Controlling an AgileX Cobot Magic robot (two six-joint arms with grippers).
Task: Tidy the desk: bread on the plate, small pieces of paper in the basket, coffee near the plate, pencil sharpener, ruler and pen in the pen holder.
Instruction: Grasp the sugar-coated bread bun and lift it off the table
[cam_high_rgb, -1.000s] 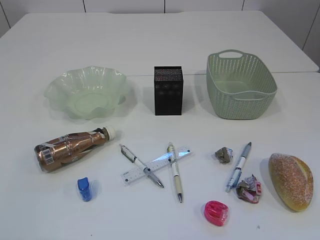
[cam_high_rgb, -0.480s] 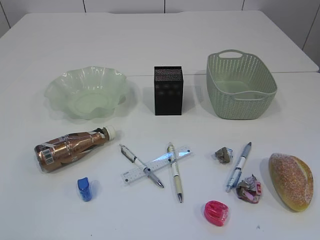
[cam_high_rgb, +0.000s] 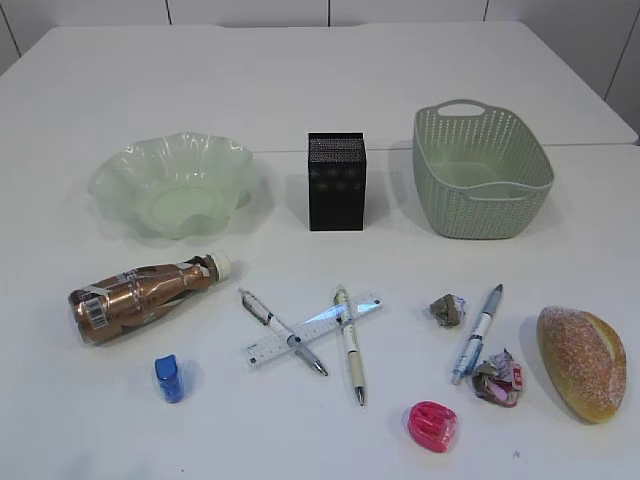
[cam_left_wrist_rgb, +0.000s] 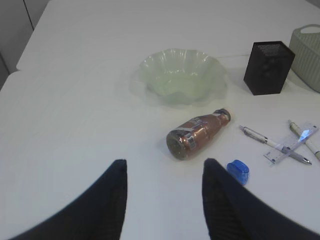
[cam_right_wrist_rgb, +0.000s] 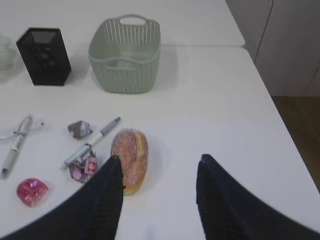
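A bread loaf (cam_high_rgb: 582, 362) lies at the front right; it also shows in the right wrist view (cam_right_wrist_rgb: 130, 157). A wavy green plate (cam_high_rgb: 172, 184) sits back left. A coffee bottle (cam_high_rgb: 140, 295) lies on its side. A black pen holder (cam_high_rgb: 337, 181) and a green basket (cam_high_rgb: 480, 170) stand at the back. Three pens (cam_high_rgb: 350, 343), a clear ruler (cam_high_rgb: 312, 329), a blue sharpener (cam_high_rgb: 169, 378), a pink sharpener (cam_high_rgb: 432, 425) and two paper scraps (cam_high_rgb: 447, 309) (cam_high_rgb: 498, 379) lie in front. My left gripper (cam_left_wrist_rgb: 165, 167) and right gripper (cam_right_wrist_rgb: 159, 162) are open, empty, above the table, outside the exterior view.
The white table's right edge (cam_right_wrist_rgb: 280, 115) shows in the right wrist view, with floor beyond it. A seam between two tabletops (cam_high_rgb: 590, 145) runs behind the basket.
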